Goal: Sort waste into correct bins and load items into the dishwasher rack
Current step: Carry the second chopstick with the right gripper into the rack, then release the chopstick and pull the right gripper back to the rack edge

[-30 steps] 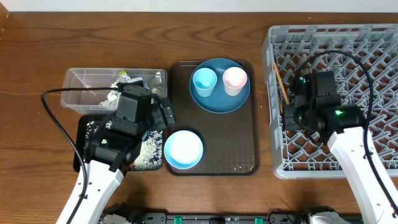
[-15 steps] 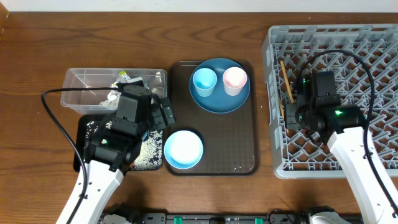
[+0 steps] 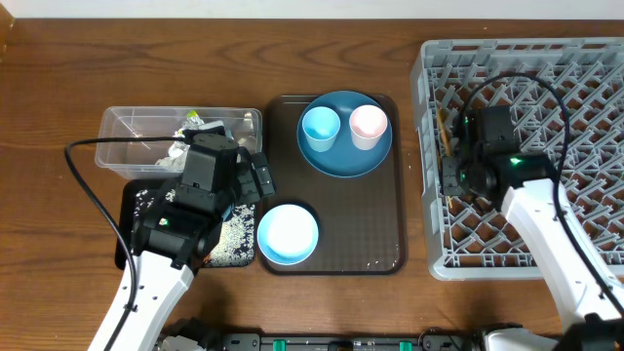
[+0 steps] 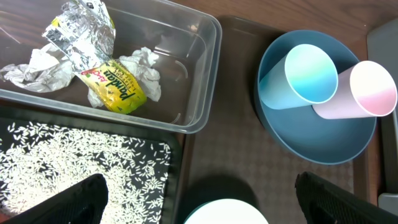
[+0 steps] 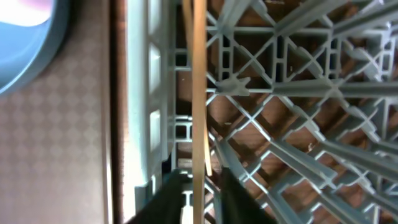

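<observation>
**Chopsticks at the rack's left wall, my right fingers parted around them**

At far left, the clear tub (image 3: 122, 161) holds crumpled tissue (image 4: 148, 73) and a yellow-green wrapper (image 4: 115, 92). At its 6 o'clock, the black tray (image 4: 179, 155) carries loose rice (image 4: 81, 152). My left gripper (image 4: 199, 183) hangs over the seam between that tray and the brown serving tray (image 3: 375, 229), its fingers spread wide and empty. On the serving tray, the pale blue bowl (image 3: 288, 234) sits at 7 o'clock and the dark blue plate (image 3: 343, 166) at 12. The light blue cup (image 3: 320, 127) and pink cup (image 3: 368, 125) stand side by side on the plate. At 3 o'clock of the serving tray stands the dishwasher rack (image 3: 585, 78). The chopsticks (image 5: 198, 93) run just inside its left wall, over the lattice. My right gripper (image 5: 200, 196) straddles them, fingers slightly apart with a sliver of gap on each side.
</observation>
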